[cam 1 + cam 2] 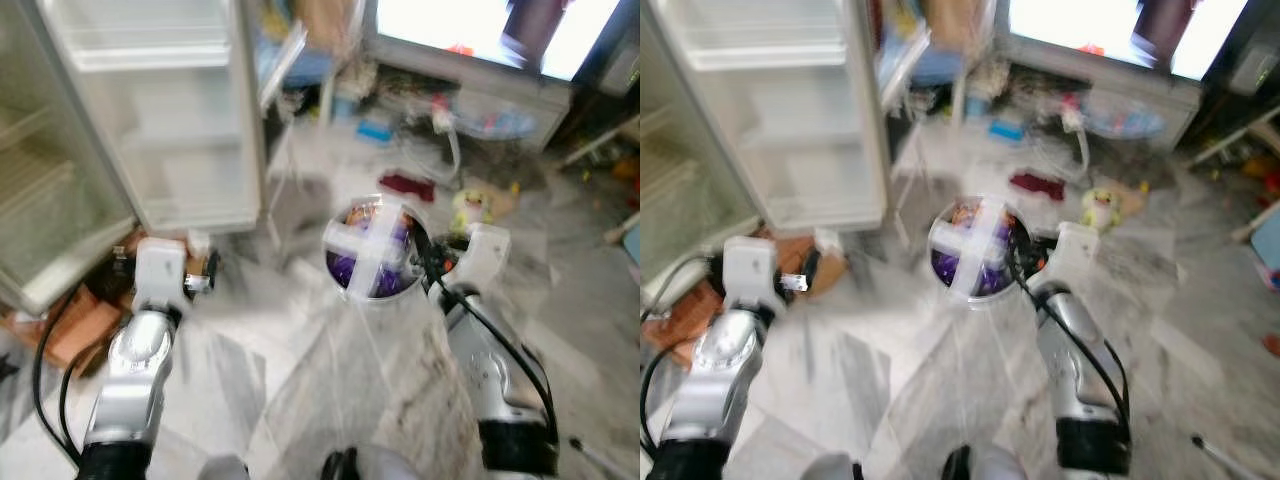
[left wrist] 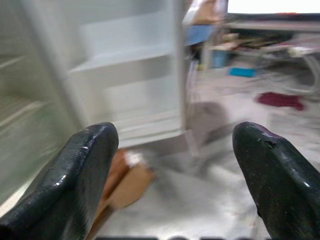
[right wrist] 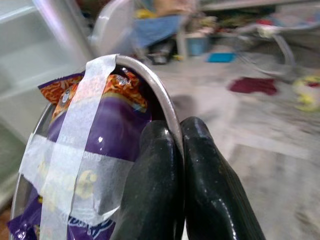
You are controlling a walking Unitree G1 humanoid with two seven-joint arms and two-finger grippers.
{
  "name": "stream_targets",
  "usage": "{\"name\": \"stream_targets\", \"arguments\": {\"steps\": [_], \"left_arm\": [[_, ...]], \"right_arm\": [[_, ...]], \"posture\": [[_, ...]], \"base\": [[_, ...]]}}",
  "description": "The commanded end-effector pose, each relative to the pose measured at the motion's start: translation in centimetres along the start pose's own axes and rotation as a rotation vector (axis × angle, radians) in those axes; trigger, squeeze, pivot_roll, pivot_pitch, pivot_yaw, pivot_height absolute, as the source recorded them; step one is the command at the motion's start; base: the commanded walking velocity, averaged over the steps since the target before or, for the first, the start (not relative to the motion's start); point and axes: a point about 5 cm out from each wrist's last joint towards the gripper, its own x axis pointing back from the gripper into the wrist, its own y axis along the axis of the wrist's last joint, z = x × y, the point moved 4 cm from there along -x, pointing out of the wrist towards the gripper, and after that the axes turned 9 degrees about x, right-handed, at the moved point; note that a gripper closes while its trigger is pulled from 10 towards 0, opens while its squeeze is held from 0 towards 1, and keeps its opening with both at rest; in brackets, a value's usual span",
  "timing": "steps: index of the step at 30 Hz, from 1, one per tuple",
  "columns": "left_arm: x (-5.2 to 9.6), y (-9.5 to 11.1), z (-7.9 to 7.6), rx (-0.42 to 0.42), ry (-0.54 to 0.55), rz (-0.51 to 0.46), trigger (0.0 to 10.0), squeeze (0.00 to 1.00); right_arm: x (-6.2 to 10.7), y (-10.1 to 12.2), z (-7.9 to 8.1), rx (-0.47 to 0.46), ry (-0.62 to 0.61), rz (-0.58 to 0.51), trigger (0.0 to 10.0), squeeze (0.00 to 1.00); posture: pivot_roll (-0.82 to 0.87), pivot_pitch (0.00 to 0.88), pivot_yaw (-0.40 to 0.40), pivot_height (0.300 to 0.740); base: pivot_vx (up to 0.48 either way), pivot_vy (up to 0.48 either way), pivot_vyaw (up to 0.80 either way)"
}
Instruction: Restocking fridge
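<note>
Right hand (image 3: 172,150) clamped on rim of taped bowl (image 1: 375,250) of purple snack packs, carried above floor near open fridge (image 1: 150,110); left hand (image 2: 175,175) spread, empty; keep bowl level approaching shelf.

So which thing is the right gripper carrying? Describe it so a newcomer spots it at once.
Start at the open fridge door, then look to its right, above the marble floor. The right gripper is shut on the rim of a round metal bowl. White tape crossed over purple snack packets sets it apart.
</note>
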Motion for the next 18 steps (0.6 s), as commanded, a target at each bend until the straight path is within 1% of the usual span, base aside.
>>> {"name": "stream_targets", "arguments": {"steps": [1,3,7,8,10,11,14,18], "left_arm": [[0.0,-0.1,0.2,0.002,0.023,0.007,10.0,0.00],[0.1,-0.1,0.5,-0.010,0.029,-0.001,10.0,0.00],[0.2,-0.2,1.0,0.005,0.046,0.005,10.0,0.00],[0.2,-0.4,1.0,0.003,0.049,0.011,10.0,0.00],[0.2,-0.6,1.0,0.004,0.048,0.014,10.0,0.00],[0.2,-0.6,0.9,0.008,0.044,0.012,10.0,0.00],[0.3,-0.6,0.8,0.003,0.044,0.012,10.0,0.00],[0.4,-0.7,0.9,0.000,0.058,0.014,10.0,0.00]], "right_arm": [[-0.3,1.1,0.6,0.006,0.030,-0.035,10.0,0.00],[-0.3,1.0,0.9,0.003,0.041,-0.032,10.0,0.00],[-0.3,1.3,1.2,0.012,0.061,-0.040,10.0,0.00],[-0.3,1.4,1.5,0.043,0.082,-0.044,10.0,0.00],[-0.2,1.3,1.6,0.056,0.088,-0.048,10.0,0.00],[-0.1,1.4,1.6,0.041,0.090,-0.052,10.0,0.00],[0.0,1.6,1.8,0.061,0.106,-0.068,10.0,0.00],[0.0,1.9,2.1,0.048,0.113,-0.073,10.0,0.00]], "posture": [[-0.03,0.041,-0.054,0.740],[-0.02,0.039,-0.056,0.740],[-0.03,0.046,-0.060,0.740],[-0.03,0.052,-0.062,0.740],[-0.03,0.052,-0.062,0.740],[-0.03,0.054,-0.063,0.740],[-0.03,0.056,-0.064,0.740],[-0.02,0.060,-0.069,0.740]], "base": [[0.000,0.000,0.80],[0.000,0.152,0.00],[0.000,0.433,0.00],[0.000,0.428,0.00],[0.000,0.424,0.00],[0.244,0.416,0.74],[0.255,0.407,0.79],[0.295,0.378,0.78]]}}
